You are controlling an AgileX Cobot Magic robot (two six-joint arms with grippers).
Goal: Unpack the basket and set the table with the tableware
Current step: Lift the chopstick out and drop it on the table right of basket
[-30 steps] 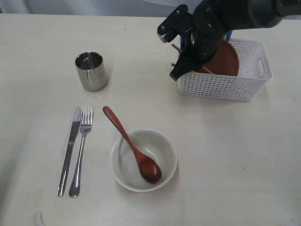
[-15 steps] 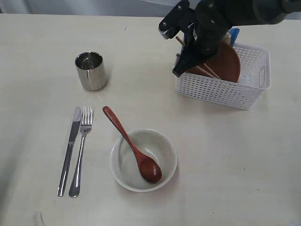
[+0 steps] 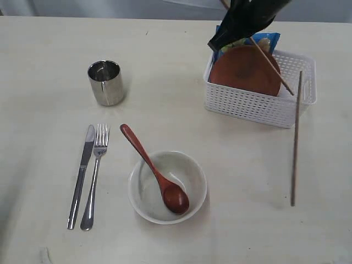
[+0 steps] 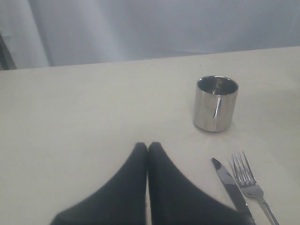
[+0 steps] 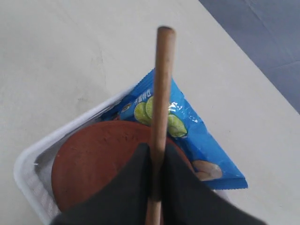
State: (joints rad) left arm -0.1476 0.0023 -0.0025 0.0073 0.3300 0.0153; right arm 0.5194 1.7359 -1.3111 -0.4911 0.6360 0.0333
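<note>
Right fingers (image 5: 133,183) clench one chopstick (image 5: 161,93) above the basket (image 3: 247,104); left fingers (image 4: 131,173) sit pressed together, empty, over the bench (image 4: 70,117).

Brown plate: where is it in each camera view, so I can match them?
Exterior view: the plate sits in the basket, upper right.
Left wrist view: not in it.
Right wrist view: plate in the basket, behind the gripped chopstick.
Shared landmark: the blue snack packet beside the plate.
</note>
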